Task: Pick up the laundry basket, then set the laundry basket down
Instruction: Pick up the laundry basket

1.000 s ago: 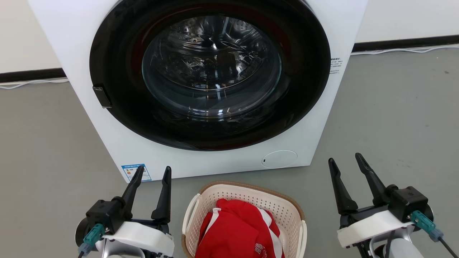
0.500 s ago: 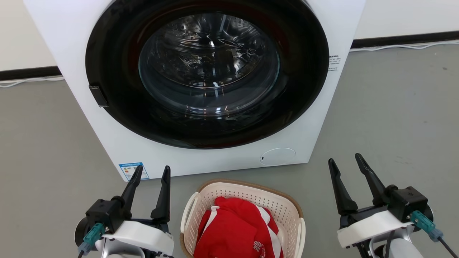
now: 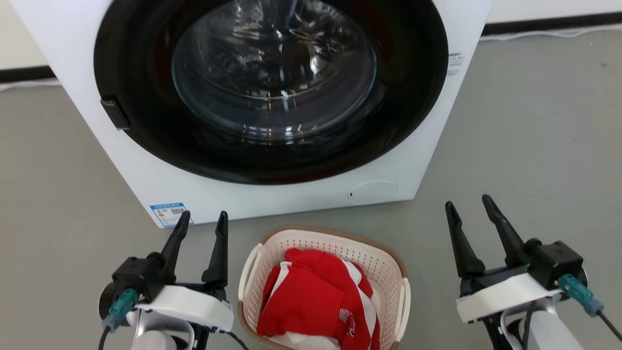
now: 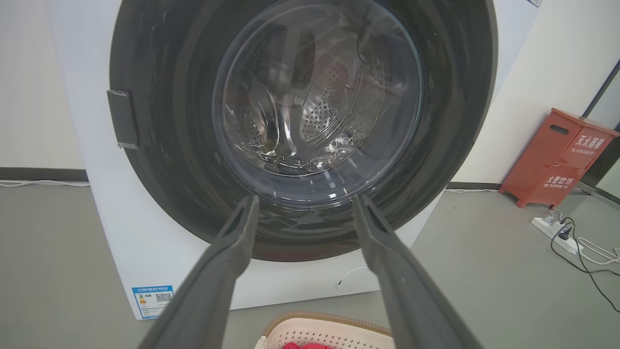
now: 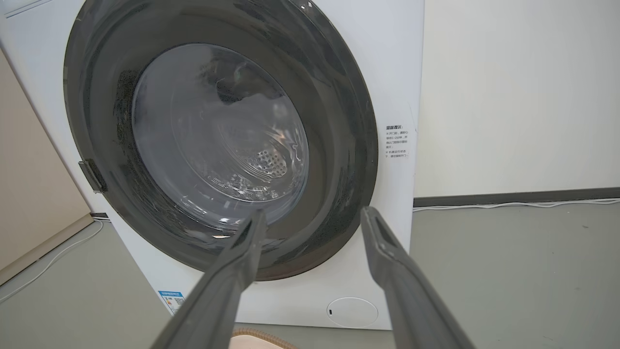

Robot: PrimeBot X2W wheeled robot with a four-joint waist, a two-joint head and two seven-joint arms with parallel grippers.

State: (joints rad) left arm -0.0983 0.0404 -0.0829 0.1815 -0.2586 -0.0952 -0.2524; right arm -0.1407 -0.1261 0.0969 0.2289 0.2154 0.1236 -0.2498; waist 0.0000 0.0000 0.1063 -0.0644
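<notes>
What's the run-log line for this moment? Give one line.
phase: before pickup | left hand: open, empty | right hand: open, empty | laundry basket: on floor between hands, untouched, red garment inside

We see bright, even room light with soft shadows on the smooth grey floor [image 3: 534, 146]. Beyond our dark fingers [image 4: 227, 261], white glints streak the round dark-rimmed glass door [image 4: 315, 97]; the fingers' near ends blur, and wrist views bow at the edges
</notes>
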